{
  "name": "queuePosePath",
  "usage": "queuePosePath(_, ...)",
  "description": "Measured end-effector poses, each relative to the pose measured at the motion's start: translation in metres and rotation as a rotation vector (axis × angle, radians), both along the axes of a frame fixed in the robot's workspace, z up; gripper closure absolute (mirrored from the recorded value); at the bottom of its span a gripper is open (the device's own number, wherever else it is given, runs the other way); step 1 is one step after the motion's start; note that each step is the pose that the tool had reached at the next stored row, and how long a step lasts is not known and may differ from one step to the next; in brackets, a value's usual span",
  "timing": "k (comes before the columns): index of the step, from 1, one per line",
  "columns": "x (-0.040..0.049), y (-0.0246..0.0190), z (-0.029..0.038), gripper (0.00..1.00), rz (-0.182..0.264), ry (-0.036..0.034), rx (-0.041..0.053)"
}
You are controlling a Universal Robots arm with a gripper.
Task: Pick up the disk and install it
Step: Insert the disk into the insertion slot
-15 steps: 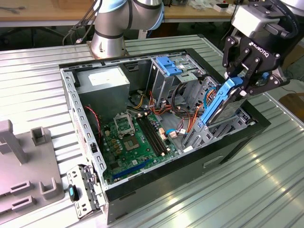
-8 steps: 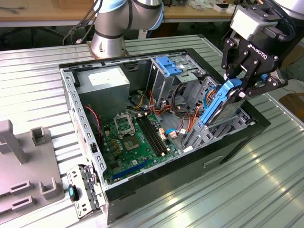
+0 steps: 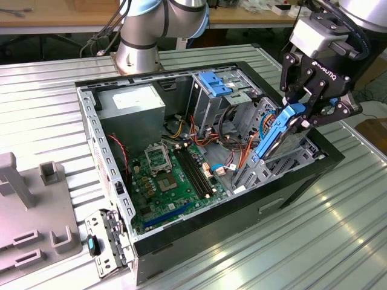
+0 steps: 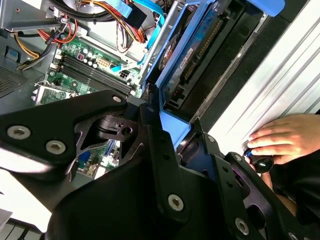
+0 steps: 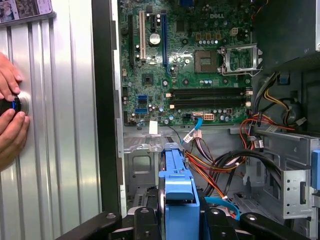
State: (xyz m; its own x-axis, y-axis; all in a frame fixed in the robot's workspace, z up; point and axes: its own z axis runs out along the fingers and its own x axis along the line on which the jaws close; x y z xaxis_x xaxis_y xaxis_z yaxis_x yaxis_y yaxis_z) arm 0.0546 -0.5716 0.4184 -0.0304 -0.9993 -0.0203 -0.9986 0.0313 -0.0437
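One gripper clamping the disk, tilted over case, cables beneath, perhaps touching

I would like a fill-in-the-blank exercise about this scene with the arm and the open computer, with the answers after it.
1. The pincer is shut on the blue-framed ____.
2. It holds this thing tilted over the open computer ____.
3. The circuit board inside is ____ in colour.
4. On the ribbed table beside the computer rests a person's ____.
Missing words: disk; case; green; hand.
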Motion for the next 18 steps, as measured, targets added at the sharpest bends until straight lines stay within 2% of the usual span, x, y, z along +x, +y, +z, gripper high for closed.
queuePosePath(18, 0.0000, 0.0000, -0.0044, 0.63, 0.000, 0.0000, 0.0000)
